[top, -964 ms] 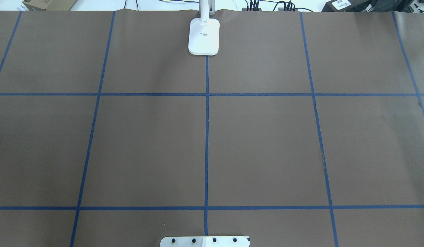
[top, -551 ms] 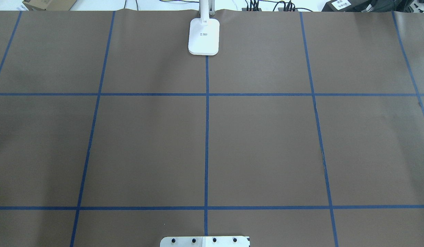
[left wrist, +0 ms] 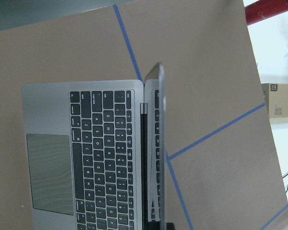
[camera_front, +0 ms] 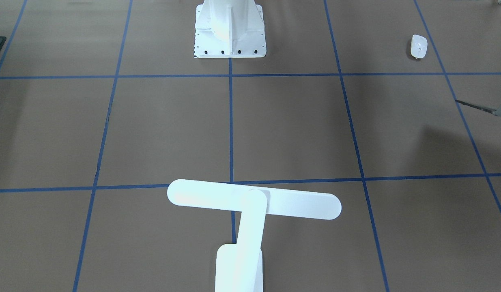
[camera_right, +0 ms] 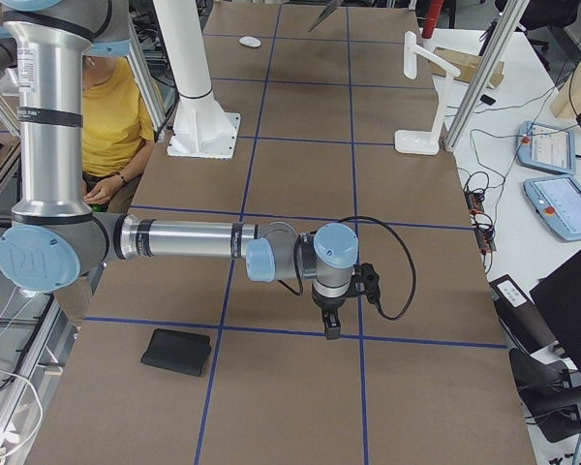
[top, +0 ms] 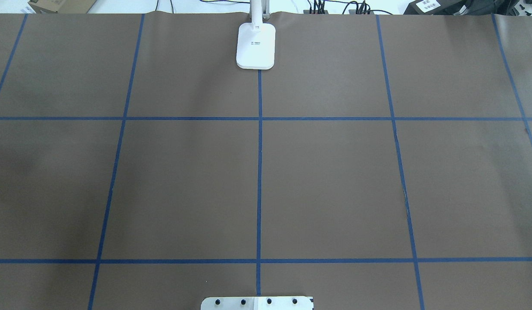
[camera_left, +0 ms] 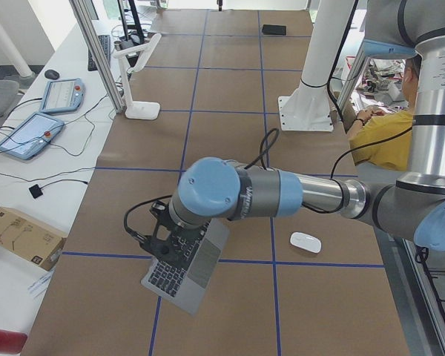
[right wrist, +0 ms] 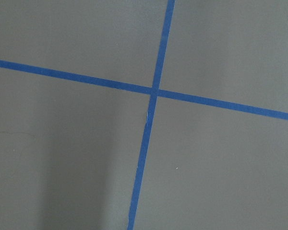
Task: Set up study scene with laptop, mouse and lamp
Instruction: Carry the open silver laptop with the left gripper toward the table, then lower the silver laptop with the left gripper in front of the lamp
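The grey laptop (left wrist: 86,158) is open, its screen edge-on in the left wrist view. It hangs tilted above the paper at the table's left end (camera_left: 185,271), and only a thin sliver (camera_front: 477,108) shows in the front-facing view. My left gripper (camera_left: 167,248) is on it, with one dark fingertip (left wrist: 169,225) against the screen's edge. The white mouse (camera_left: 305,242) (camera_front: 418,46) lies close beside it. The white lamp (camera_front: 254,199) stands at the far middle edge, its base (top: 256,45) on the paper. My right gripper (camera_right: 329,325) points down over bare paper; I cannot tell its state.
A black square mat (camera_right: 176,351) lies at the table's right end. The white bolted pedestal (camera_front: 230,32) stands at the robot's side. A person in yellow (camera_right: 111,116) sits behind it. Tablets (camera_left: 30,133) and cables lie off the far edge.
A faint shadow has spread and darkened over the paper at the left edge of the overhead view. The lamp base has not moved.
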Available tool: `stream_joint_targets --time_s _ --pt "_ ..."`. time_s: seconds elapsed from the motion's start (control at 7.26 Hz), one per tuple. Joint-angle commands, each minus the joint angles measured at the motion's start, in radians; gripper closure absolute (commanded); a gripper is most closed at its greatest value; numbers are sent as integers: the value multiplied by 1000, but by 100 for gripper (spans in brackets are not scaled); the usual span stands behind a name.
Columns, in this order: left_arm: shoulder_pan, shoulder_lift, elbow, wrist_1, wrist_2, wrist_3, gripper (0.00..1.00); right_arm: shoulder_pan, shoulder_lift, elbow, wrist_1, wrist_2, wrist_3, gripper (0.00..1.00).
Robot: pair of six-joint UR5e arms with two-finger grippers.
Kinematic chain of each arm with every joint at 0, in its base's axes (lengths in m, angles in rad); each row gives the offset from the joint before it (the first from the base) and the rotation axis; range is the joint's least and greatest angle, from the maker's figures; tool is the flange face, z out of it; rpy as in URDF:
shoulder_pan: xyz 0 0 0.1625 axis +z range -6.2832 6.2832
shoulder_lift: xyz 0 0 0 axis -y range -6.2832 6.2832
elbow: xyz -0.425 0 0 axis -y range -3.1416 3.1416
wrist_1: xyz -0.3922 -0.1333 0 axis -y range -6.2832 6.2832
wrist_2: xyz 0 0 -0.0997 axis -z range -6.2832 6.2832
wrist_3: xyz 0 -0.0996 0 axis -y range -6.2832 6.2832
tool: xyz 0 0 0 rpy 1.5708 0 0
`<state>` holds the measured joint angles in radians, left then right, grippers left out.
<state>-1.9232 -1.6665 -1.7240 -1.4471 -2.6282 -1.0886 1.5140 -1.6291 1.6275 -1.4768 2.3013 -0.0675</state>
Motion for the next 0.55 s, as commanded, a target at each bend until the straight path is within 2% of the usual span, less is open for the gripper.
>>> stream_joint_targets --time_s 0.0,0.41 --pt "129 -126 -34 2 5 -251 100 0 0 0 0 1 0 0" --pt "315 -255 -117 2 22 -621 100 0 0 0 1 1 0 0"
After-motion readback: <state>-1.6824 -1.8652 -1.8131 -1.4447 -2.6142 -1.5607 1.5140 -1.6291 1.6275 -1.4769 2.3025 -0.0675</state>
